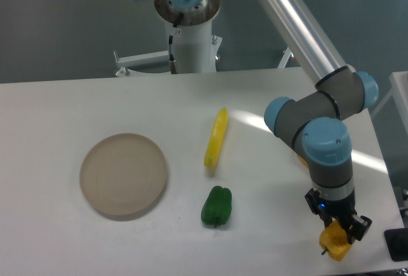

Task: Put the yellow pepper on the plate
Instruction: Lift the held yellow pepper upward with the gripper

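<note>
The plate (123,175) has bare table (57,110) all around it. To its right, the green pepper (217,206) and the long yellow piece (216,137) sit in the way, with a small gap between them.

No text, label, brand, number or sign can be read anywhere. The arm (299,30), the plate (123,175), the peppers and the counter (57,110) all show plain surfaces. Nothing printed shows on the blurred things beyond the counter either.
</note>
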